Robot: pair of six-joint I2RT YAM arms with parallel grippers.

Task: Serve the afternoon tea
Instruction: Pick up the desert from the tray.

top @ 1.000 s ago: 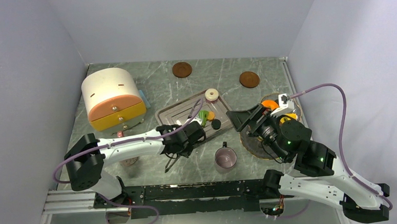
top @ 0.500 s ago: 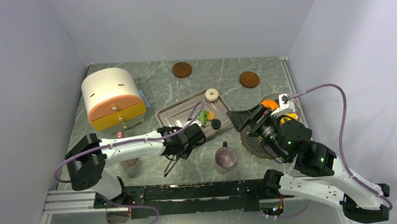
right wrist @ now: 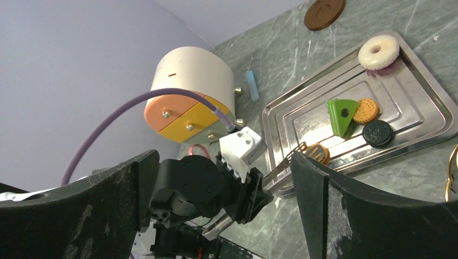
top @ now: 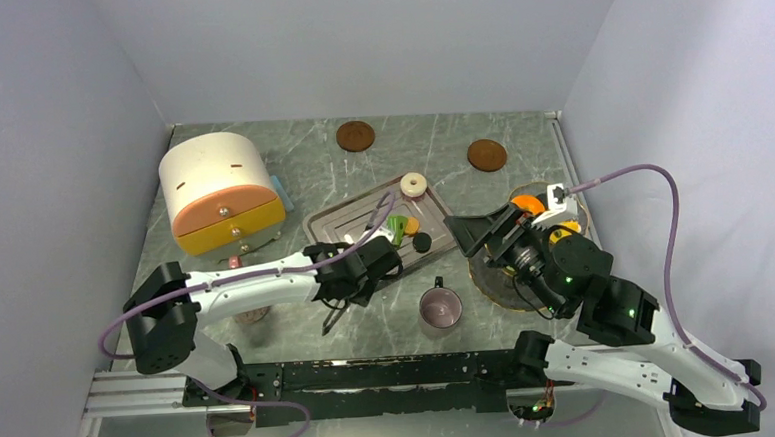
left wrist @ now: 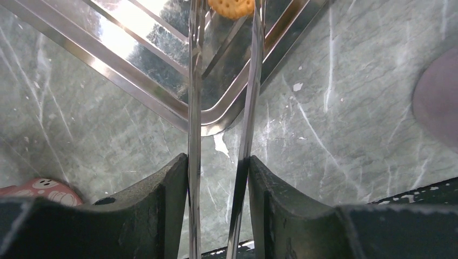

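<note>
My left gripper point(top: 369, 267) is shut on the handles of metal tongs point(left wrist: 248, 108), whose tips reach over the steel tray point(top: 336, 224) and are open around an orange cookie point(left wrist: 231, 6), also seen in the right wrist view point(right wrist: 317, 153). On the tray lie a cream ring point(top: 414, 184), a green wedge point(top: 397, 224), another orange cookie point(top: 411, 225) and a black cookie point(top: 422, 242). The pinkish metal mug point(top: 439, 307) stands upright on the table in front of the tray. My right gripper point(top: 477, 236) is open and empty, raised to the right of the tray.
A round plate point(top: 571, 212) with orange pieces point(top: 525, 204) lies under the right arm. Two brown coasters point(top: 355, 136) point(top: 486, 154) lie at the back. A cream box with orange and yellow drawers point(top: 220, 192) stands at the left. A red-patterned object point(left wrist: 38, 189) lies by the left gripper.
The left gripper with the tongs has shifted only slightly. The right arm has barely moved.
</note>
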